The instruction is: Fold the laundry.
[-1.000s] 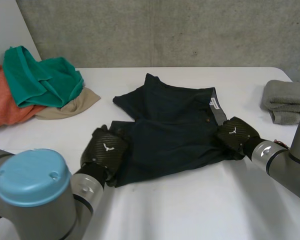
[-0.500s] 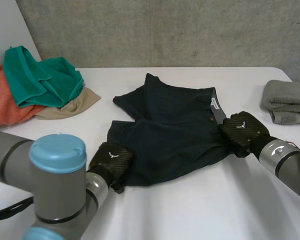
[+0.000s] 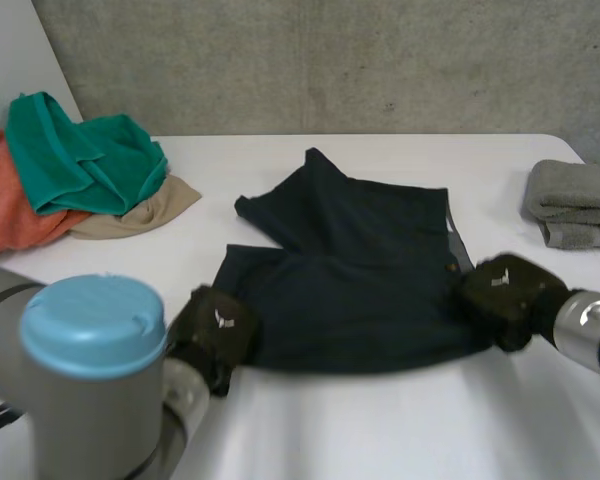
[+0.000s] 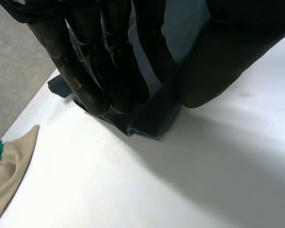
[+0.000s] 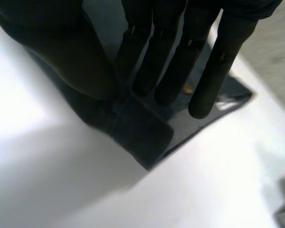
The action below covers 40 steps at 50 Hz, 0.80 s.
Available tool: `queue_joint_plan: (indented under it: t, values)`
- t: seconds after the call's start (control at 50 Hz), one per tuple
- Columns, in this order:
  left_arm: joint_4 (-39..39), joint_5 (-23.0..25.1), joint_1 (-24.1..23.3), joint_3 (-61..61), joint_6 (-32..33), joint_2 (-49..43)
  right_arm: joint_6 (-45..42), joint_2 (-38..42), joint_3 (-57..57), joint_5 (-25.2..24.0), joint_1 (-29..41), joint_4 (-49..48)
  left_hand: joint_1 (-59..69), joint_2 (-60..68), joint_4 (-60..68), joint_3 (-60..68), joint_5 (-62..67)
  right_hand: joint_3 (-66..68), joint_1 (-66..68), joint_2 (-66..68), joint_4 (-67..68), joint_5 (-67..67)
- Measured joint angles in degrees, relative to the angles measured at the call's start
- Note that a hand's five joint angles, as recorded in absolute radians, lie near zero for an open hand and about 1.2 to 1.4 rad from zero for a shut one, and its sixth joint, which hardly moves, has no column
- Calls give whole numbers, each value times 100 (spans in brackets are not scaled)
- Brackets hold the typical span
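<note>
Dark navy shorts (image 3: 350, 270) lie spread on the white table (image 3: 380, 420). My left hand (image 3: 215, 330) is at their near left corner, at a leg hem. In the left wrist view its fingers (image 4: 104, 61) and thumb pinch the cloth's folded edge (image 4: 154, 118). My right hand (image 3: 505, 295) is at the near right corner by the waistband. In the right wrist view its straight fingers (image 5: 166, 61) press the cloth (image 5: 142, 135) against the thumb. The near edge of the shorts runs taut between the two hands.
A pile of teal cloth (image 3: 80, 155), orange cloth (image 3: 5, 205) and beige cloth (image 3: 150, 210) sits at the far left. A folded grey towel (image 3: 575, 200) lies at the far right edge. A concrete wall stands behind the table.
My left hand moved nearer and closed on the left hem. The right hand drew right and nearer with its corner. The shorts slid and stretched out between them.
</note>
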Motion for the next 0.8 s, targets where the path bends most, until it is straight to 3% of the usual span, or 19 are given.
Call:
queue_joint_plan:
  t: [0.16, 0.3, 0.44, 0.58, 0.64, 0.8]
  values:
    - [-1621, 279, -246, -278, 428, 502, -2281, -14, -97, -78, -172, 2560, 0, 0, 0, 0, 0, 0, 0, 0, 0, 30]
    - [-2311, 289, -259, 187, 480, 154, -2597, 188, -325, 10, -171, 3017, 0, 1, 1, 5, 0, 0, 0, 0, 0, 30]
    - [-1916, 250, -24, 1694, 530, -559, -1210, 457, -990, 91, 2, 2144, 0, 9, 20, 13, 0, 0, 210, 0, 0, 70]
    - [-551, 492, 329, 3368, 646, -1464, 412, 872, -1811, 474, 236, 672, 0, 15, 22, 17, 0, 0, 286, 0, 1, 98]
    - [287, 629, 474, 4125, 807, -2058, 1001, 1209, -2185, 860, 386, -280, 0, 16, 22, 18, 0, 0, 286, 0, 1, 114]
    - [1767, 766, 670, 5761, 1326, -3541, 1299, 2167, -2814, 1727, 694, -2487, -303, -277, -270, -268, -257, -308, 116, -281, -307, -204]
